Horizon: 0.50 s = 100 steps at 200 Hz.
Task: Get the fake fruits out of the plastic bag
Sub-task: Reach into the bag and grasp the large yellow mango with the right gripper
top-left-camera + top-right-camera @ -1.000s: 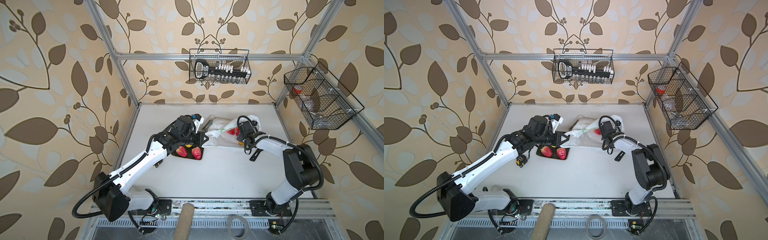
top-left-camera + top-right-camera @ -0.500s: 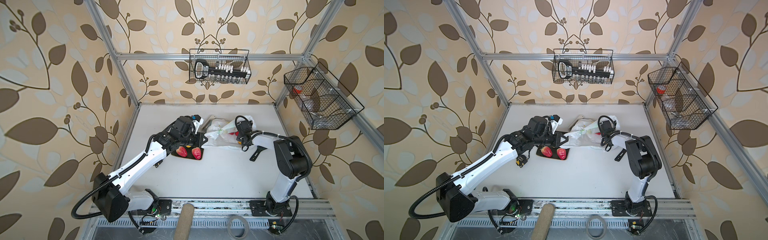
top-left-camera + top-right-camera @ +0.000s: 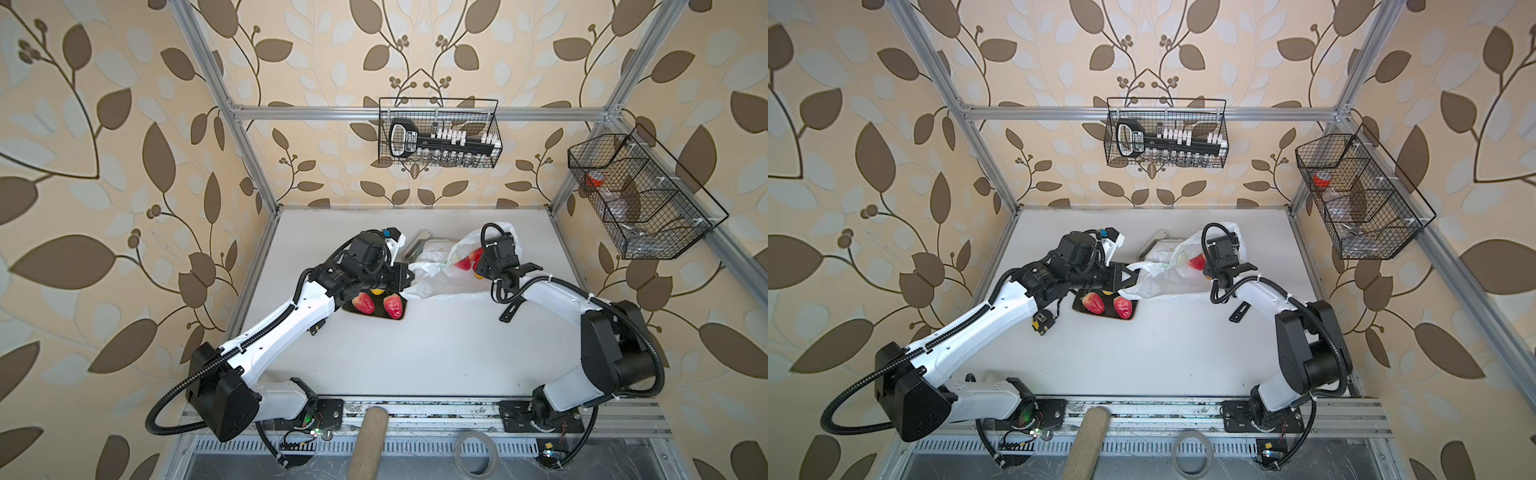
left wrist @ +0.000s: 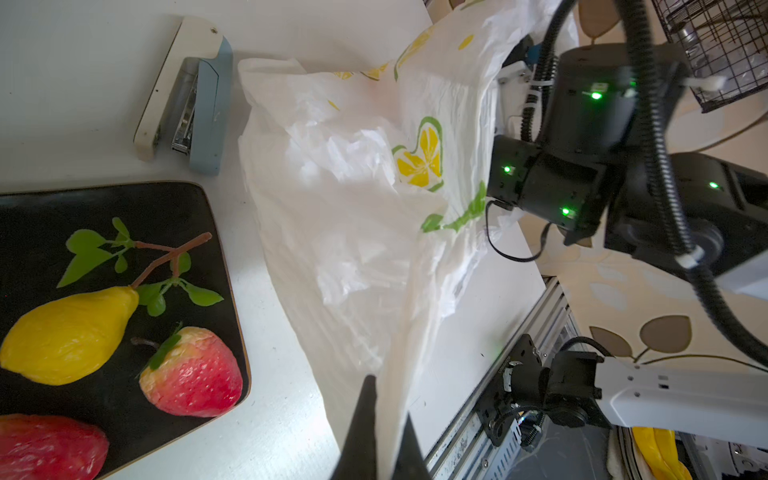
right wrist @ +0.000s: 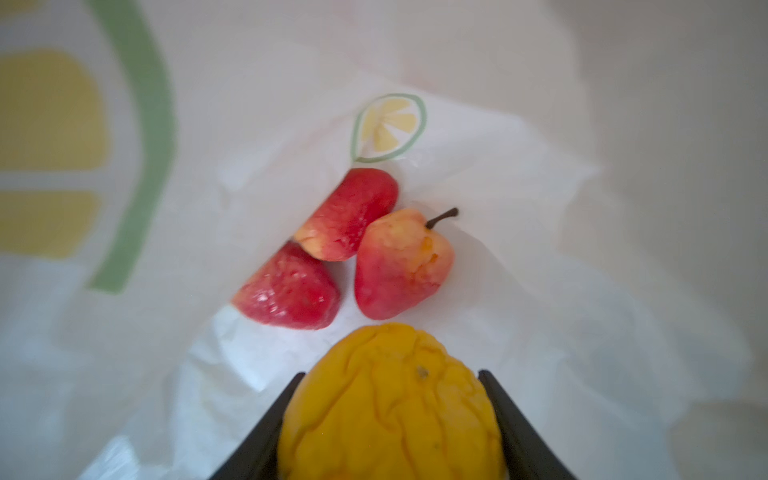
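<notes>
The right hand (image 5: pixel 390 374) pinches the yellow-orange fruit (image 5: pixel 390 419) inside the plastic bag (image 4: pixel 353 187); draw it straight back out through the mouth, probably clear of the three red fruits (image 5: pixel 291 291) beyond, while the left hand (image 4: pixel 386 399), pressed shut on the bag's edge, anchors it.

Top views overhead, facing down; wrist views close on bag (image 4: pixel 353 208)
</notes>
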{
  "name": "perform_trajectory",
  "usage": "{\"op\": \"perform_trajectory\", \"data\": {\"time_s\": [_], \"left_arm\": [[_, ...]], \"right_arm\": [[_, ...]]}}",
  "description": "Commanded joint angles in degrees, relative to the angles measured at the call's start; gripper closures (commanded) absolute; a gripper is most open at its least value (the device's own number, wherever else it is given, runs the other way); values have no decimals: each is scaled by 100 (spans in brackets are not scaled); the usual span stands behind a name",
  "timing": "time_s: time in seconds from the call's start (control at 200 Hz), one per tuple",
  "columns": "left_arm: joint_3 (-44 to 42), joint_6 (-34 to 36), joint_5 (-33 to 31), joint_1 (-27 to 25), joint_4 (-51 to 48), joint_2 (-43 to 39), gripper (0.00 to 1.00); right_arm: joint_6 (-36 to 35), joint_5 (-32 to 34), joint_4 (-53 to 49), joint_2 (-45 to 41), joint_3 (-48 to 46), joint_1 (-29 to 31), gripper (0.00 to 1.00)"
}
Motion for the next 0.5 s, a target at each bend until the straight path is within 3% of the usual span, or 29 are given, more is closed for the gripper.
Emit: {"op": "perform_trajectory", "data": {"time_s": [0.0,0.315,0.496], "left_arm": [[232,-5,-202,-31,311,162,100],[853,153,-531,-29,512,907,100],[1192,189,-691,-16,525,1273,100]], "right_arm": [[-185,-682,138,-401,-293,104,53],[-667,-1758,509,-1168,-693,276,54],[-696,-1763,906,-1144,-928,679,54]]}}
